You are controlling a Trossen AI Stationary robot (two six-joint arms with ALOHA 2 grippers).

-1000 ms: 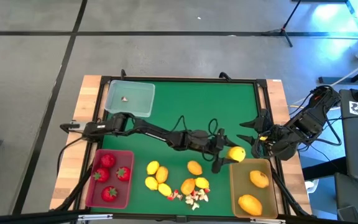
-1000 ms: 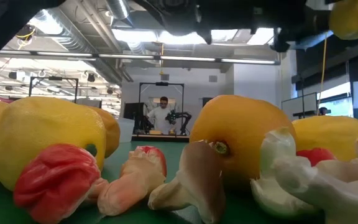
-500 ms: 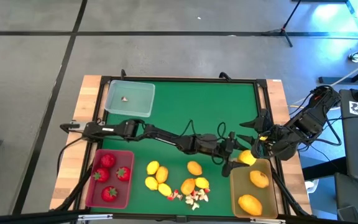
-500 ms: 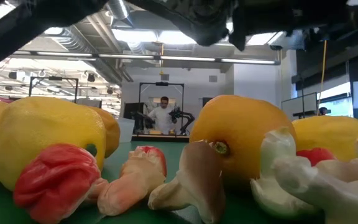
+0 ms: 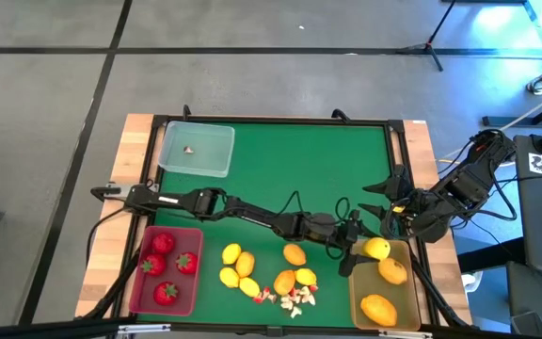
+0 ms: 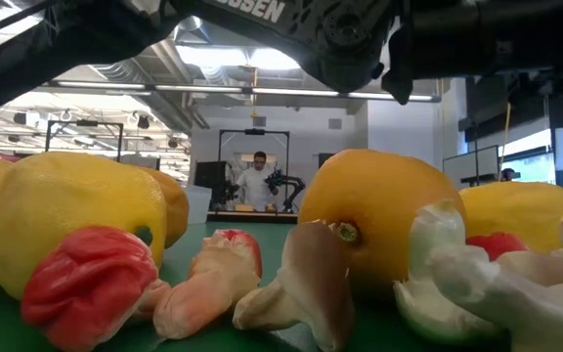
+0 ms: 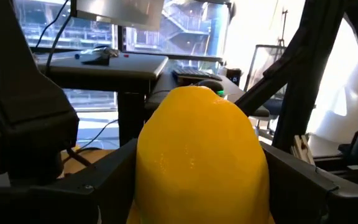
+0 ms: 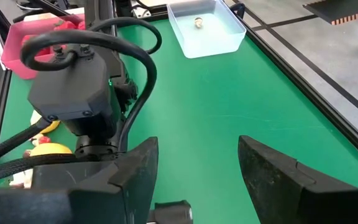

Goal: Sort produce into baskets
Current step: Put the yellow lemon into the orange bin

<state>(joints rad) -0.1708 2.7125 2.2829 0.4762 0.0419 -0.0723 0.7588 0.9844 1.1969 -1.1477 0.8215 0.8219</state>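
While the left arm stretches low across the green worktop [image 5: 290, 169] from the left, its left gripper [image 5: 363, 252] holds a yellow lemon [image 5: 376, 248] between its fingers just over the far-left corner of the tan basket [image 5: 357, 292], at the near right. The left wrist view shows the lemon filling the space between both dark fingers. The right arm waits folded at the right edge of the worktop, its right gripper [image 8: 197, 168] about half open and holding nothing. From here the risk, as a judgement, is in the release: the lemon sits almost above the basket's rim rather than its middle, so if dropped now it could strike the edge and roll back onto the worktop, or bounce against the two fruits already inside. Counting from above: three baskets. The tan basket holds two orange-yellow fruits. The red basket [image 5: 137, 297], at the near left, holds four strawberries [image 5: 166, 266]. The clear basket [image 5: 216, 151], at the far left, holds one tiny bit. Loose on the worktop between the red and tan baskets lie about seven lemon-like fruits [image 5: 252, 273], some touching so the count is uncertain, and beside them a small heap of white-and-red bits [image 5: 293, 298], too small to count.
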